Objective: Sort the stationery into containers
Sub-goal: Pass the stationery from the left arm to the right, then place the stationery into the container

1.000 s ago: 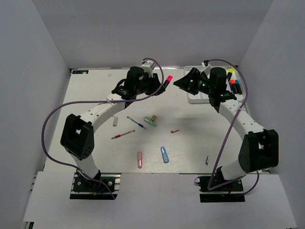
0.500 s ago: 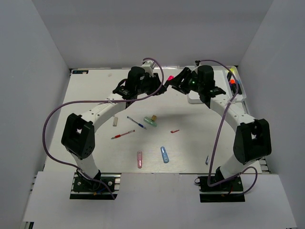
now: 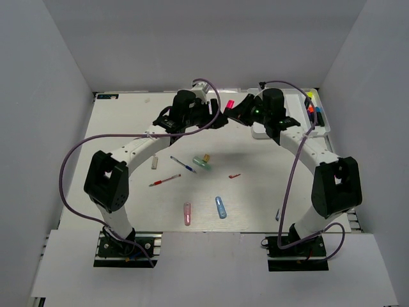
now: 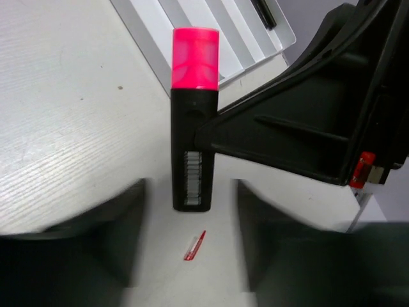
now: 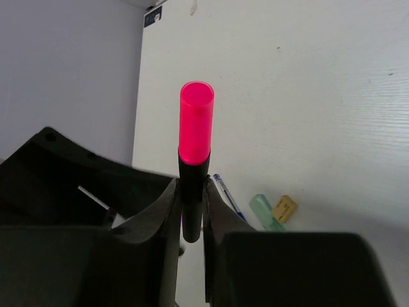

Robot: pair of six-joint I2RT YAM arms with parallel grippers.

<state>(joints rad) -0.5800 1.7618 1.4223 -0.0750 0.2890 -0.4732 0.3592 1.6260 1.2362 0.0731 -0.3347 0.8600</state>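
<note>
Right pincer swung left from over the tray since 1 s ago & now clamps the pink highlighter; my left pincer has jaws apart round it.

- In the right wrist view, the highlighter's lower body shows between the right gripper's fingers.
- Only a short piece of a blue pen shows beside them, and the gripper's blurred bulk cuts off the green capsule's lower end.
- In the left wrist view, the left gripper's fingers are a dark blur, cropped by the bottom edge.
- The tray runs off the top edge.
- A red bit is too small to name.
- In the top external view, a dark speck is too small to tell.
</note>
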